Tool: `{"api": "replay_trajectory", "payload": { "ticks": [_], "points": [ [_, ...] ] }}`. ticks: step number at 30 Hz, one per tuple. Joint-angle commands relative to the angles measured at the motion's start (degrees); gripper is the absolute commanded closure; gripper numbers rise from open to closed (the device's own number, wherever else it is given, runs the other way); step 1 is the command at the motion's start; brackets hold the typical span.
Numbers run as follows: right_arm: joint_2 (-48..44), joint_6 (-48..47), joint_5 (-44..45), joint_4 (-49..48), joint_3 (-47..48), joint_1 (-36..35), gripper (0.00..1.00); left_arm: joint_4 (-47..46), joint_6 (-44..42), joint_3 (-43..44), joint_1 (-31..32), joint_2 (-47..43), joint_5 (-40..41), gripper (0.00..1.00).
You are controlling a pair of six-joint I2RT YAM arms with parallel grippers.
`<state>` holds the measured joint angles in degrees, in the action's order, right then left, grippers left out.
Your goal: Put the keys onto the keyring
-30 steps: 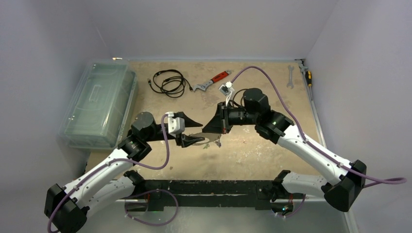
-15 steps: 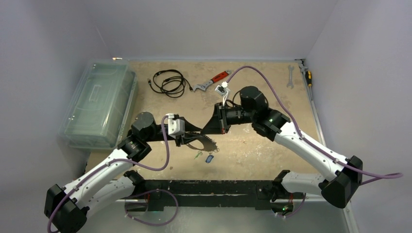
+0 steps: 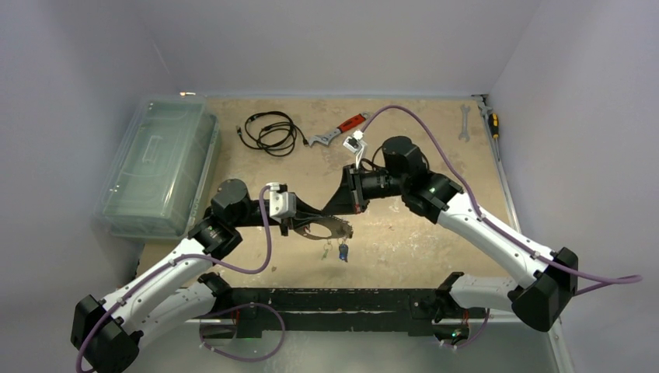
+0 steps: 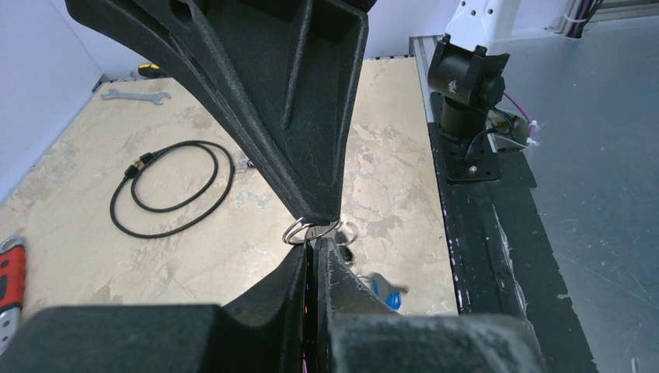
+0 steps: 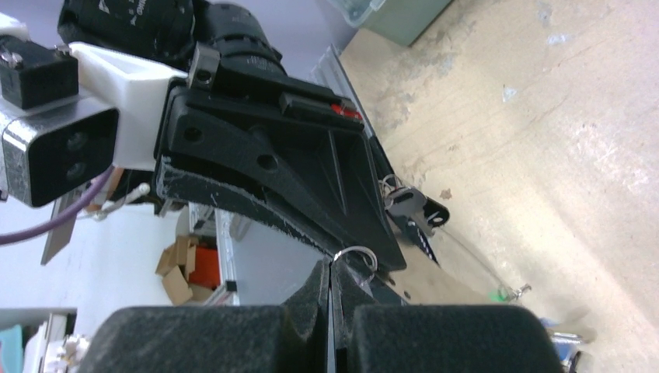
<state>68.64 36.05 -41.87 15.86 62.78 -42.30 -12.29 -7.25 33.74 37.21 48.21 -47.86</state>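
Observation:
In the top view my left gripper (image 3: pixel 313 226) and right gripper (image 3: pixel 347 208) meet tip to tip above the table's middle. The thin grey keyring (image 3: pixel 329 230) hangs between them. Both sets of jaws are shut on it. A green-tagged key (image 3: pixel 326 250) and a blue-headed key (image 3: pixel 343 250) dangle below it. In the left wrist view my left gripper (image 4: pixel 315 242) pinches the keyring (image 4: pixel 298 231), with the blue key (image 4: pixel 386 284) blurred beneath. In the right wrist view my right gripper (image 5: pixel 331 268) pinches the keyring (image 5: pixel 362 253); a dark-headed silver key (image 5: pixel 407 203) and the green tag (image 5: pixel 501 294) show beyond.
A clear plastic box (image 3: pixel 159 167) stands at the left edge. A black coiled cable (image 3: pixel 268 132), a red-handled wrench (image 3: pixel 338 130), a plain wrench (image 3: pixel 464 123) and a screwdriver (image 3: pixel 492 121) lie at the back. The black base rail (image 3: pixel 326 299) runs along the near edge.
The left gripper has closed its jaws on the keyring. The keys have come out from under the jaws and now dangle lower below the ring.

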Motion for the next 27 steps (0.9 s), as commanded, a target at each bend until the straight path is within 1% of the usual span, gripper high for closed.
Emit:
{"api": "replay_trajectory", "payload": {
  "ticks": [1, 3, 5, 10, 13, 18, 23, 27],
  "points": [
    [0.8, 0.1, -2.1, -2.4, 3.1, 0.6, 0.99, -1.2, 1.1, 2.3, 0.2, 0.0, -1.6, 1.0],
    [0.7, 0.0, -2.3, -3.1, 3.0, 0.6, 0.9, -1.9, 2.3, 2.4, 0.2, 0.0, -1.6, 1.0],
    [0.4, 0.1, -2.5, -3.6, 3.0, 0.7, 0.83, -2.4, 3.3, 2.6, 0.2, 0.2, -1.5, 1.0],
    [0.1, 0.2, -2.4, -4.3, 2.9, 1.0, 0.8, -3.9, 5.5, 2.7, 0.1, 0.6, -1.2, 1.0],
    [-0.2, -0.1, -1.8, -4.1, 2.8, 1.0, 0.7, -3.8, 5.7, 2.9, 0.1, 0.7, -0.8, 1.0],
    [-1.7, -3.3, -0.4, -2.7, 3.5, 1.2, 0.59, -3.3, 6.3, 3.5, 0.0, 1.1, 0.1, 1.0],
    [-5.3, -7.2, 3.0, -1.8, 3.4, 1.2, 0.53, -3.1, 6.8, 4.4, -0.2, 1.8, 1.0, 1.0],
    [-7.3, -8.3, 6.1, -0.8, 3.0, 1.2, 0.52, -5.0, 10.3, 4.5, -0.7, 2.6, 1.4, 1.0]
  ]
}}
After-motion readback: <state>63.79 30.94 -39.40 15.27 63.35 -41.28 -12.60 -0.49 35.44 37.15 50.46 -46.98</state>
